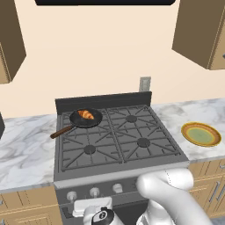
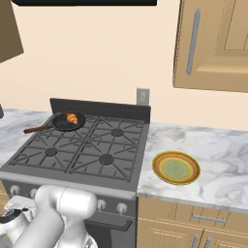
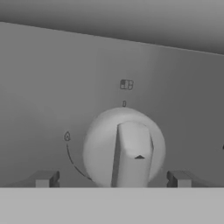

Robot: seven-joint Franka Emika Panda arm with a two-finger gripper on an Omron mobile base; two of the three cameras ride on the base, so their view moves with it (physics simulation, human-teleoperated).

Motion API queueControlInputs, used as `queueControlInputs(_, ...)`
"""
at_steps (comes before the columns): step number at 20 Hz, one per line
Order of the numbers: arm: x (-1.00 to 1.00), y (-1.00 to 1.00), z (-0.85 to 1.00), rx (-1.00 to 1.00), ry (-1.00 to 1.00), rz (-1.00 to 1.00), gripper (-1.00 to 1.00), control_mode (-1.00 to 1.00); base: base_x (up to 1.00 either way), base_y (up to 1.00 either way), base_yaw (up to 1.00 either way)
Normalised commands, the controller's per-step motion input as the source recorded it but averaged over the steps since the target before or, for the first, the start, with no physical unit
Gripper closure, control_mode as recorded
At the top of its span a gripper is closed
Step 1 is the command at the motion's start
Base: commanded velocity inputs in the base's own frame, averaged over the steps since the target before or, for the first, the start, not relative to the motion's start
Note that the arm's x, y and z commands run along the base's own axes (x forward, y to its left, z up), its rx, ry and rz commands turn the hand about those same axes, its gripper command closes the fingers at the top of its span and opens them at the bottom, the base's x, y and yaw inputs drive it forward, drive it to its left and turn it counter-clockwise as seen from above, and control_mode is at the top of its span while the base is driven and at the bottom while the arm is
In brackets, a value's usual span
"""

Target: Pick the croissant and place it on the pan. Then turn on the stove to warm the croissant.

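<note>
Small golden crescent croissant (image 1: 86,115) sits in the small round black frying pan (image 1: 96,120) on the rear-left burner of the dark grey four-burner gas stove (image 1: 132,134); arm folded low at stove front; hand (image 3: 113,178) open, fingertips (image 3: 43,179) straddling a silver knob (image 3: 124,148), gripping nothing.

The golden croissant (image 1: 86,115) lies in the small black pan (image 1: 77,122) (reddish handle pointing left) on the back-left burner of the dark grey stove (image 1: 116,139), apparently unlit.
</note>
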Motion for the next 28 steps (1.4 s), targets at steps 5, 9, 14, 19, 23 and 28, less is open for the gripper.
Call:
queueControlInputs(5, 0.0, 0.06, 0.19, 0.0, 0.0, 0.0, -1.0, -1.0, 0.0, 0.0, 0.0)
queueControlInputs(9, 0.0, 0.01, 0.04, 0.0, 0.0, 0.0, -1.0, -1.0, 0.0, 0.0, 0.0)
queueControlInputs(14, 0.09, 0.0, 0.0, 0.0, 0.0, 0.0, -1.0, -1.0, 0.0, 0.0, 0.0)
queueControlInputs(19, 0.05, -0.05, 0.17, 0.0, 0.0, 0.0, 1.0, -1.0, 0.0, 0.0, 0.0)
queueControlInputs(23, 0.0, -0.2, 0.28, 0.0, 0.0, 0.0, 1.0, -1.0, 0.0, 0.0, 0.0)
queueControlInputs(28, 0.0, -0.24, 0.4, 0.0, 0.0, 0.0, 1.0, -1.0, 0.0, 0.0, 0.0)
